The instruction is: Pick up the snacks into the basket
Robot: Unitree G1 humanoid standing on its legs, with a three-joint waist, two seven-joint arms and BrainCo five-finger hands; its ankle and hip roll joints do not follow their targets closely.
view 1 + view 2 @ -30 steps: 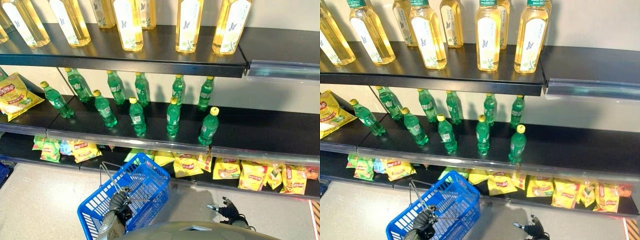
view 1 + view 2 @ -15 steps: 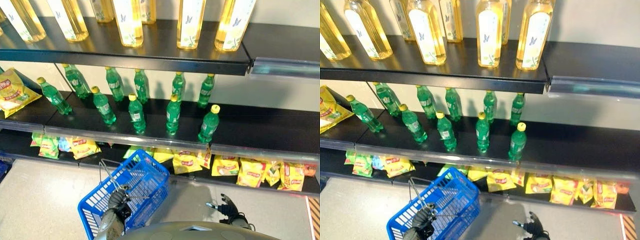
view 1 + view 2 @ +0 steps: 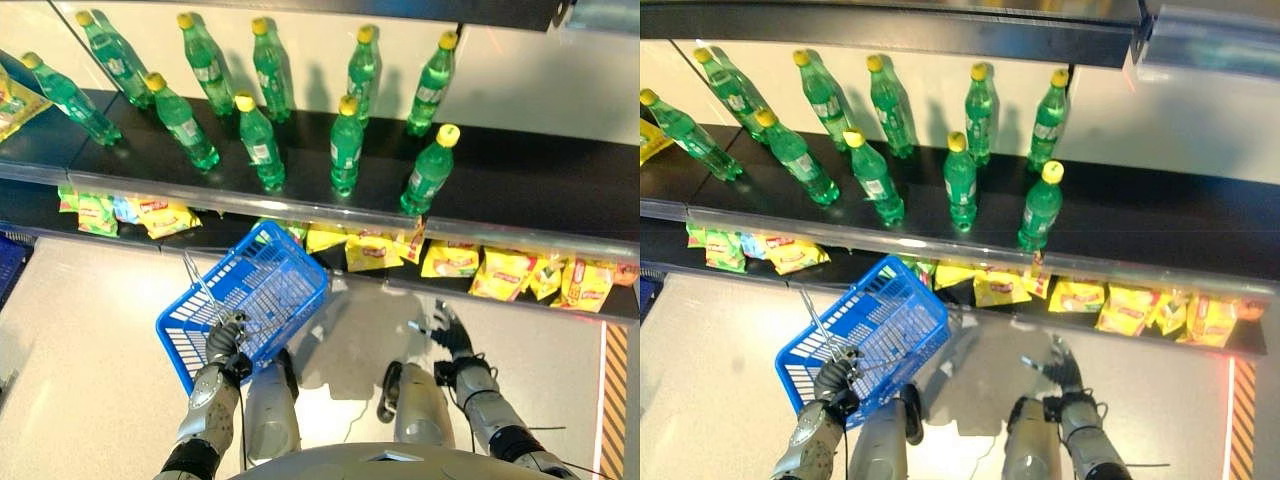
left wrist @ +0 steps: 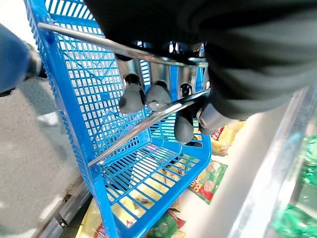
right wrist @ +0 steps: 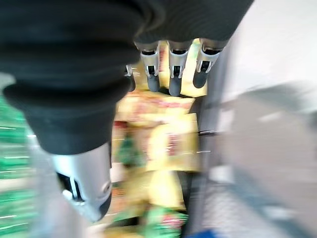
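Observation:
Yellow snack bags [image 3: 372, 252] lie in a row on the lowest shelf, with more bags [image 3: 150, 215] further left. I carry a blue plastic basket [image 3: 262, 300] tilted over the floor just in front of that shelf; nothing lies in it. My left hand [image 3: 225, 345] is shut on its wire handle [image 4: 143, 121], the fingers [image 4: 131, 96] curled round the bar. My right hand [image 3: 448, 335] hovers open above the floor, short of the snacks, with its fingers [image 5: 171, 69] straight and pointing towards a yellow bag [image 5: 171, 144].
Green bottles [image 3: 345, 150] with yellow caps stand on the dark shelf [image 3: 520, 190] above the snacks, and its front edge overhangs them. Part of another blue basket [image 3: 8, 265] sits at the far left. A striped floor strip [image 3: 612, 380] runs at the right.
The camera has tipped down: the top shelf of yellow bottles is gone from view and the floor and both arms show more. The basket stays in my left hand.

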